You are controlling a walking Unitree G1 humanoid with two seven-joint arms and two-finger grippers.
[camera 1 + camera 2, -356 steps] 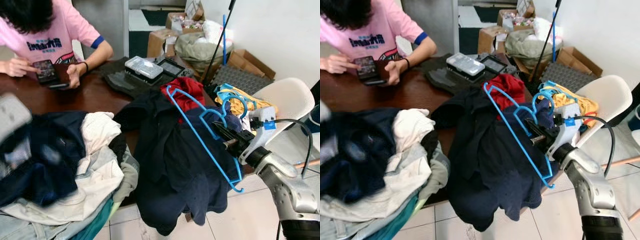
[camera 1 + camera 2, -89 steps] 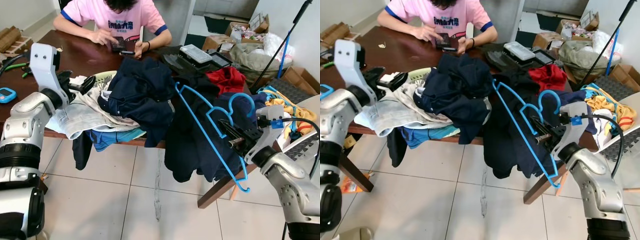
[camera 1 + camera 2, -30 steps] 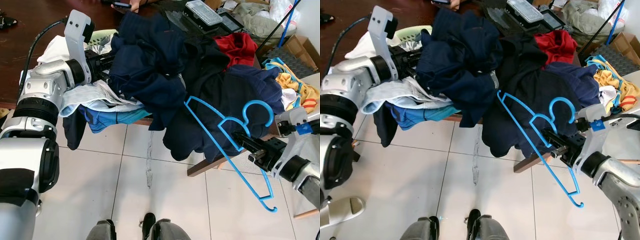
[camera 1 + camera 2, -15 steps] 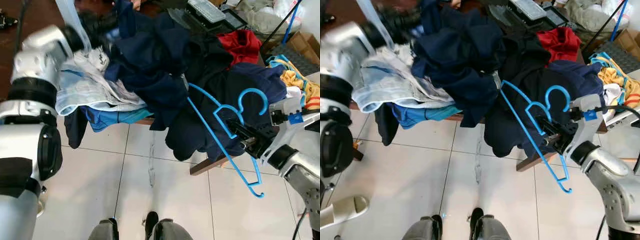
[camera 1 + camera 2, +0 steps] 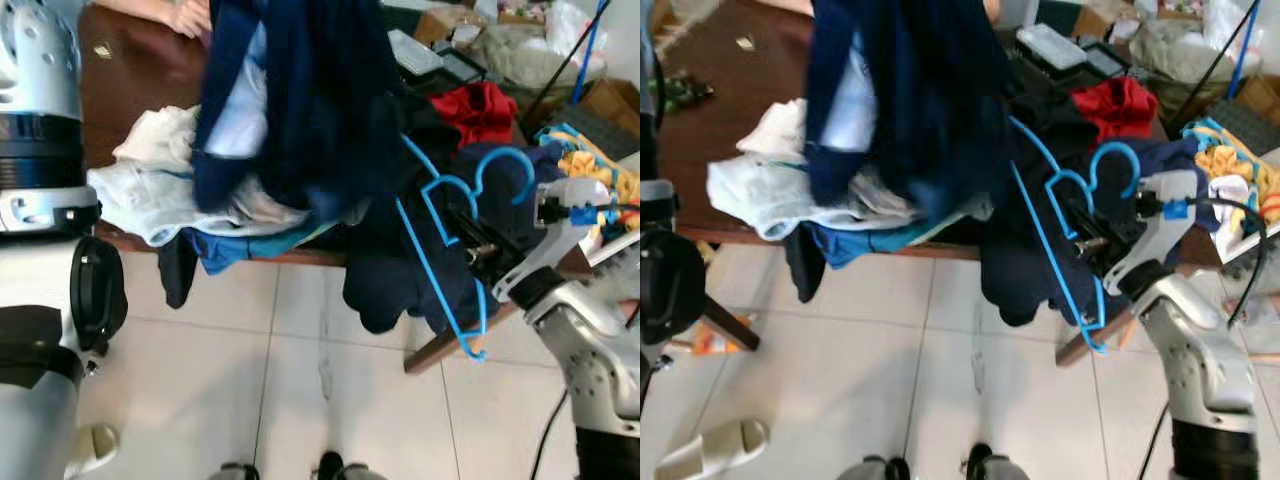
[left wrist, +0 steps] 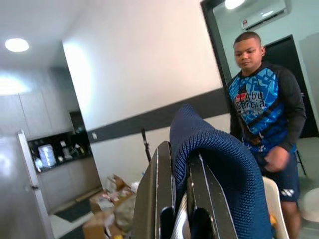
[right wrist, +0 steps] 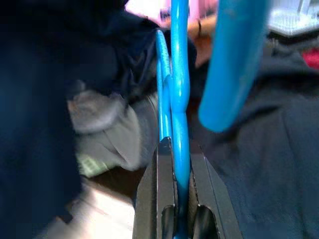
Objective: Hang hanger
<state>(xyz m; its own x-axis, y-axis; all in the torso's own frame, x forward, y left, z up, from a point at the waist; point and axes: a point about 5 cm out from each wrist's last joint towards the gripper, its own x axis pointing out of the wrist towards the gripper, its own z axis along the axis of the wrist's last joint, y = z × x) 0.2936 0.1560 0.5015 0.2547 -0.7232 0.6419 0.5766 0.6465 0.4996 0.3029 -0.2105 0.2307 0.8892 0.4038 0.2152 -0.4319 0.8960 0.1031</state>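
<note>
A blue plastic hanger (image 5: 432,235) slants in front of the table's near corner, hook uppermost. My right gripper (image 5: 476,250) is shut on it just below the hook; in the right wrist view the fingers (image 7: 154,189) clamp the hanger's bar (image 7: 178,124). My left arm (image 5: 40,110) is raised at the far left and holds up a navy garment (image 5: 300,100), which hangs blurred above the clothes pile. In the left wrist view my left gripper (image 6: 179,169) is shut on a fold of that navy knit fabric (image 6: 219,164).
The dark wooden table (image 5: 130,80) carries a heap of clothes (image 5: 170,190), a red garment (image 5: 482,105) and dark clothes draped over its edge. A white chair with yellow clothes (image 5: 590,165) stands right. A person's hand (image 5: 185,15) rests on the table; another person (image 6: 261,99) stands near.
My left arm has gone up and lifted the navy garment off the pile. The camera has tilted up. The right gripper still holds the hanger.
</note>
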